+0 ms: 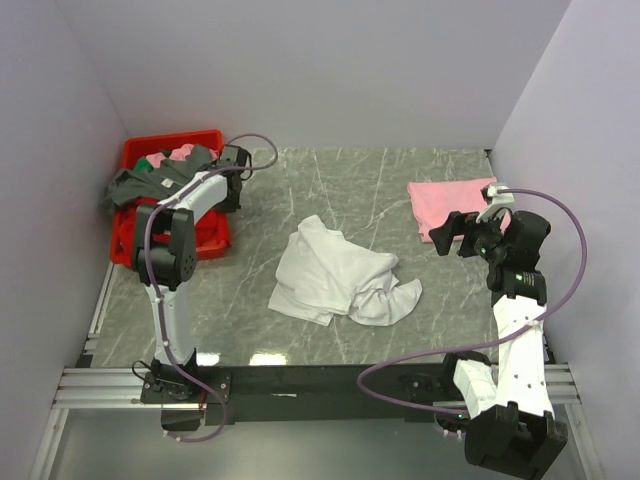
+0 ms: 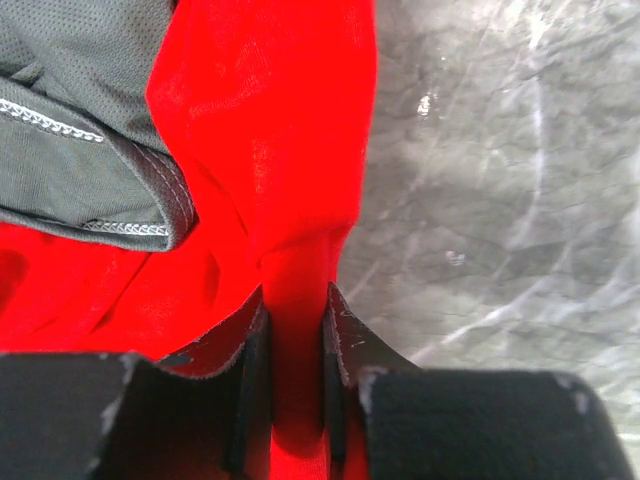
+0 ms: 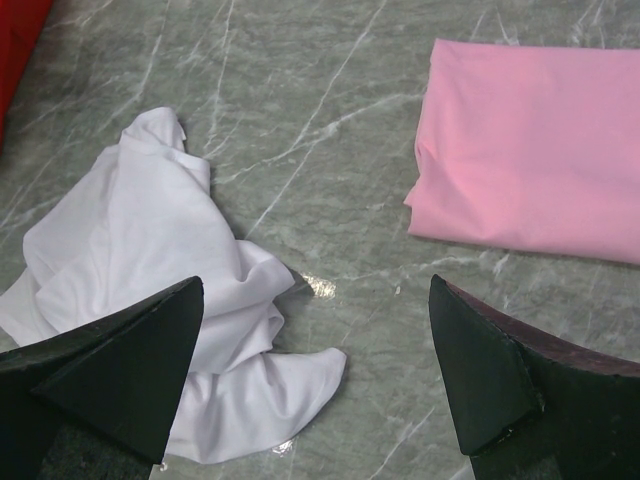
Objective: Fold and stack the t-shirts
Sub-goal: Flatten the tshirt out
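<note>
1: your left gripper (image 2: 296, 300) pinches a red cloth (image 2: 270, 120) fold at the bin (image 1: 170, 147), likely to lift it out.
2: your right gripper (image 3: 315, 285) gapes idle between the crumpled white t-shirt (image 1: 335, 272), central on the table (image 1: 400, 170), and the folded pink t-shirt (image 1: 447, 202).

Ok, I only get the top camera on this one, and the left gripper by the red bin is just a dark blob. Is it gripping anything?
Observer: Yes. The left wrist camera shows the left gripper pinching a fold of red cloth.
Operator: Not the grey thing?
Observer: No, the grey mesh garment lies beside that fold, not in the grip.
Operator: And the right one?
Observer: The right gripper is wide open with nothing in it. Below it is bare table, between the crumpled white shirt and the folded pink shirt.
</note>
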